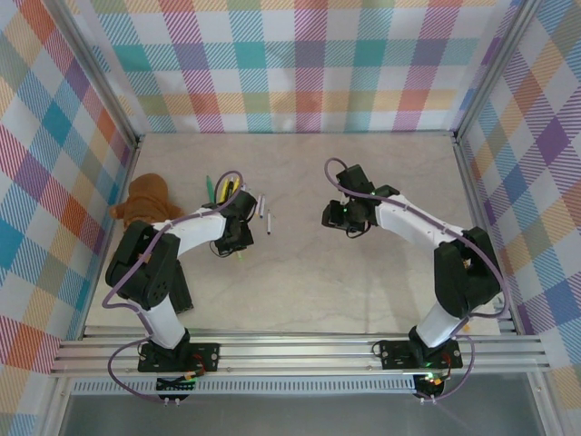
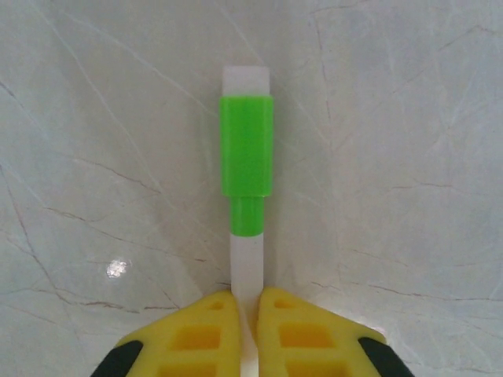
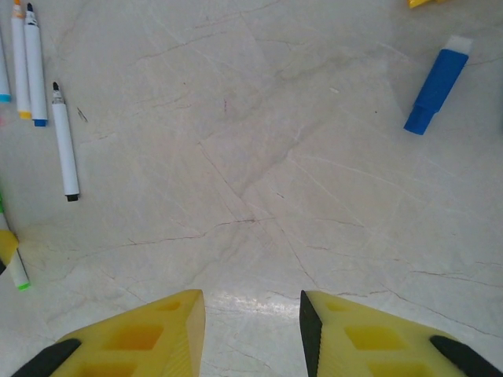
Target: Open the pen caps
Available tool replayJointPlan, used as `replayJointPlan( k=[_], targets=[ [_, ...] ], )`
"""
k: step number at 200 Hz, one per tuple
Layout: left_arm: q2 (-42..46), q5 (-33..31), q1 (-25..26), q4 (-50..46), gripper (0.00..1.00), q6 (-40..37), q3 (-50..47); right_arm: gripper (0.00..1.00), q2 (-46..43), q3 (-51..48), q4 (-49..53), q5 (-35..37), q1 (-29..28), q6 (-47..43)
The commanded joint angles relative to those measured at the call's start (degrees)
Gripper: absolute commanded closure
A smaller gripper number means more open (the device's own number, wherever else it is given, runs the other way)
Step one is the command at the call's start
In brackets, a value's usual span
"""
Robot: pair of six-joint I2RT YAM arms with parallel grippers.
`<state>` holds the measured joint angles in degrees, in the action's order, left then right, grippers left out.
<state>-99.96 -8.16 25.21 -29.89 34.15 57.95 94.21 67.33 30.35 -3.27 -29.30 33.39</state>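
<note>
clamping left pincer (image 2: 247,308) on green-capped pen (image 2: 247,157), bare table (image 2: 409,157) around

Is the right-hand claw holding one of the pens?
No, the right gripper stands open, with just bare table between its yellow fingers.

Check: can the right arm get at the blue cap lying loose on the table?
Probably yes. The right claw is open and empty, and the blue cap lies by itself ahead of it, with bare table between them and nothing crossing the path.
</note>
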Motion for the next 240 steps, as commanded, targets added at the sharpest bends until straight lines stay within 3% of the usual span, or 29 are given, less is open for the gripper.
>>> replayJointPlan(
  k=[1,46,70,90,104,146,240],
  targets=[
    [-5.4,6.0,0.3,7.9,1.00,-1.2,-1.9,0.62,1.1,0.5,-1.8,-2.7,-0.3,0.0],
    [0.5,13.3,2.8,7.9,1.00,-7.1,-0.4,0.62,2.2,-0.4,-5.3,-7.7,-0.4,1.4],
    [4.7,21.0,5.0,8.5,1.00,-9.2,1.6,0.61,3.9,-0.8,-8.1,-12.1,-0.3,2.5],
    [6.2,26.1,6.7,7.5,1.00,-10.6,4.4,0.47,5.1,-2.7,-13.3,-16.5,-0.3,4.4],
    [6.6,28.6,8.1,6.9,1.00,-11.6,6.2,0.45,6.0,-3.6,-15.9,-18.7,-0.3,5.8],
    [5.5,31.2,11.1,3.9,1.00,-13.9,10.6,0.44,5.7,-4.9,-20.2,-21.2,-0.3,9.2],
    [2.0,30.6,13.0,1.8,1.00,-14.5,13.0,0.45,-0.8,-8.2,-19.9,-15.3,-0.3,14.1]
  ],
)
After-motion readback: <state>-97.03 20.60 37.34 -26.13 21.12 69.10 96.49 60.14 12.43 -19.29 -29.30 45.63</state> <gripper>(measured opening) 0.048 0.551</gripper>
